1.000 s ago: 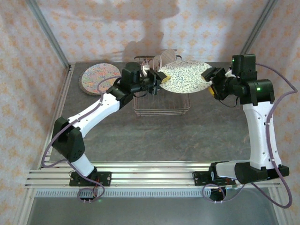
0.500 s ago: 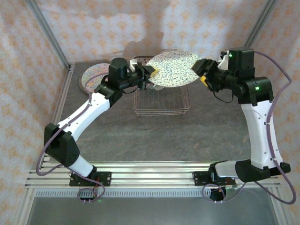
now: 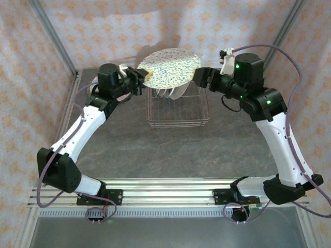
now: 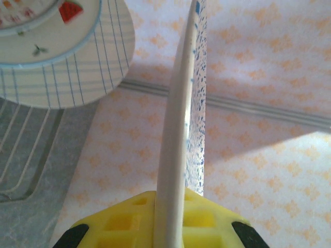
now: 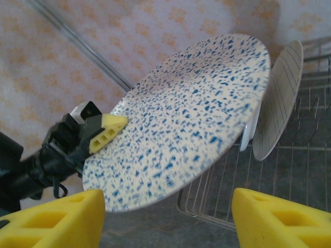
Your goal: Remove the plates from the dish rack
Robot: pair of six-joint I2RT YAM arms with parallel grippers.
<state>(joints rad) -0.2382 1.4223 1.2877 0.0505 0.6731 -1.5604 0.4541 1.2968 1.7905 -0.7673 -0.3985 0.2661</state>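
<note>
Left hand (image 3: 148, 76) pinching rim of speckled plate (image 3: 170, 66), above dish rack (image 3: 178, 118) (right hand (image 5: 165, 219) agape nearby)

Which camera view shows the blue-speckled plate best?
Right wrist: the blue-speckled plate shows nearly its whole patterned face there. Top external shows it small, near the dish rack; left wrist sees it edge-on.

Speckled plate (image 3: 170, 67) aloft, tilted — rack (image 3: 178, 118) w/ plaid plate (image 5: 279, 98) upright

Plate (image 3: 169, 68) above the dish rack (image 3: 178, 111)
Left hand (image 3: 147, 76) above the rack's back-left corner, right hand (image 3: 199, 78) above back-right; other plates (image 3: 173, 93) stand inside.
</note>
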